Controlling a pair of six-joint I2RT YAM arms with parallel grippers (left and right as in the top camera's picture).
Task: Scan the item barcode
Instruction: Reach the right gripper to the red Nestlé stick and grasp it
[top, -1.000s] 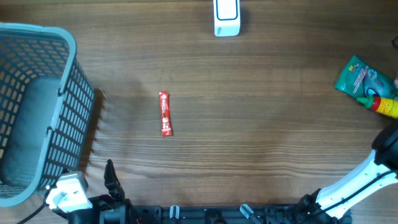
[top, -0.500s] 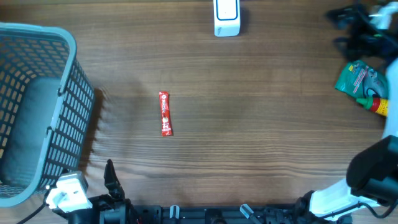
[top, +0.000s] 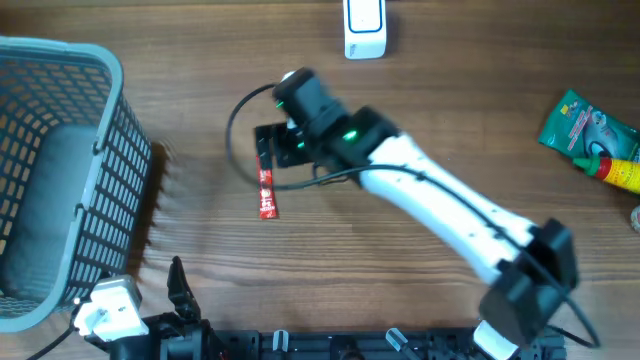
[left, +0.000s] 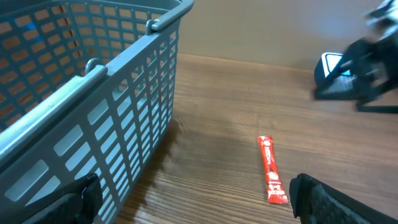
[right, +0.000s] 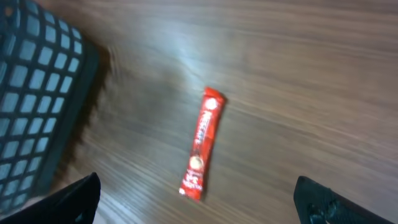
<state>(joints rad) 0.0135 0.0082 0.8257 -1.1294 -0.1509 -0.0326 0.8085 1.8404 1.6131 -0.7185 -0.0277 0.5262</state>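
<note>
Where the sachet lies: the red sachet (right: 202, 151) is seen flat on the wooden table (top: 450, 110), near the basket (top: 60, 170), and is held by nothing.
Right gripper (top: 274, 142): it is held above the sachet's far end, with the jaws spread wide and empty.
Left gripper (left: 193, 205): it is parked at the near edge beside the basket, also spread wide and empty.
Scanner (top: 364, 28): it is stood at the far edge, well apart from the sachet.
Risk, pickup: so thin and flat a packet may be missed. If the descent is stopped short, the fingers would close on air. If it is carried too low, the wood would be scraped and the sachet pushed aside.
Risk, alignment: should the jaws be closed along its length, the packet could be buckled or flicked toward the basket.
Risk, scan: the barcode cannot be made out, so it may be covered by a finger or turned away from the scanner.
Risk, carry: a limp sachet pinched at one end may droop or slip.
</note>
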